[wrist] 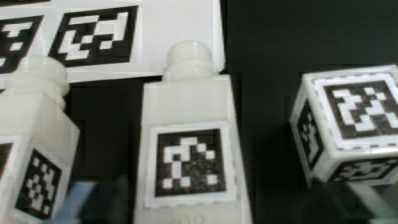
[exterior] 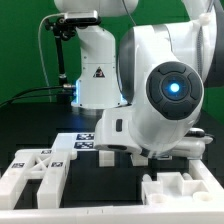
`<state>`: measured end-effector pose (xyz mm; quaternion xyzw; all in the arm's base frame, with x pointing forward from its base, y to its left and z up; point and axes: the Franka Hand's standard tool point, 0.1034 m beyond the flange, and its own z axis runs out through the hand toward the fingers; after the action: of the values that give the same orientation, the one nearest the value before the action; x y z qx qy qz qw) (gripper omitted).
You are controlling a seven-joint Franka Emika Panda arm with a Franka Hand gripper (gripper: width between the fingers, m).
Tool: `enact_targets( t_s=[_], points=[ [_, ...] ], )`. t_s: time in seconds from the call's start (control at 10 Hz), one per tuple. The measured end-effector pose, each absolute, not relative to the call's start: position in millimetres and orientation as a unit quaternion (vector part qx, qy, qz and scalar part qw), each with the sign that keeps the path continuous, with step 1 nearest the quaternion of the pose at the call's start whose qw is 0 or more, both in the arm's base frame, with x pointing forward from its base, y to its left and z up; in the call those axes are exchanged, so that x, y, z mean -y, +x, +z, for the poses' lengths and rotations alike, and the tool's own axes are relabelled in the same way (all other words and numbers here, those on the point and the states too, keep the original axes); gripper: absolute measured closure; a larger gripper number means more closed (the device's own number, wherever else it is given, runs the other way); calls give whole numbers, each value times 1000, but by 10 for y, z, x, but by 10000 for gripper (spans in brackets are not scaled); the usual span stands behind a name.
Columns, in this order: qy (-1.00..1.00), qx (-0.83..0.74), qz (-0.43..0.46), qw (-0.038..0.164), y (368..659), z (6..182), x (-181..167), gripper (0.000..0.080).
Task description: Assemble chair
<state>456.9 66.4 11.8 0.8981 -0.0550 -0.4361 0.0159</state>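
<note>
The chair is in loose white parts. In the wrist view a peg-ended leg (wrist: 191, 130) with a tag lies straight below the camera. A second leg (wrist: 32, 135) lies beside it, and a tagged block (wrist: 356, 120) lies on the other side. In the exterior view, chair parts lie at the front left (exterior: 35, 175) and the front right (exterior: 185, 190). My gripper (exterior: 135, 152) hangs low over the table between them, mostly hidden by the arm's own body. My fingers do not show clearly in the wrist view, but the jaws stand partly open.
The marker board (exterior: 85, 140) lies on the black table behind the parts and also shows in the wrist view (wrist: 89, 35). The arm's white base (exterior: 95, 75) stands at the back. The bulky wrist (exterior: 170, 85) blocks much of the exterior view.
</note>
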Motion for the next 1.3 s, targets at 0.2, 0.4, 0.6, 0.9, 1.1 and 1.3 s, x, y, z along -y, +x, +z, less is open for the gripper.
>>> enact_targets(
  t_s=[0.2,0.4,0.6,0.9,1.1,1.3],
  points=[
    [898,55,-436,16,4570,120,-665,514],
    [898,55,-436,16,4570,120,-664,514],
    [898,55,-436,16,4570,120,-665,514],
    [902,39,-430,4,4775,336,-662,512],
    [918,38,-395,-4,5127,745,-661,512],
    [935,34,-352,-9,5226,924,-671,512]
  ],
)
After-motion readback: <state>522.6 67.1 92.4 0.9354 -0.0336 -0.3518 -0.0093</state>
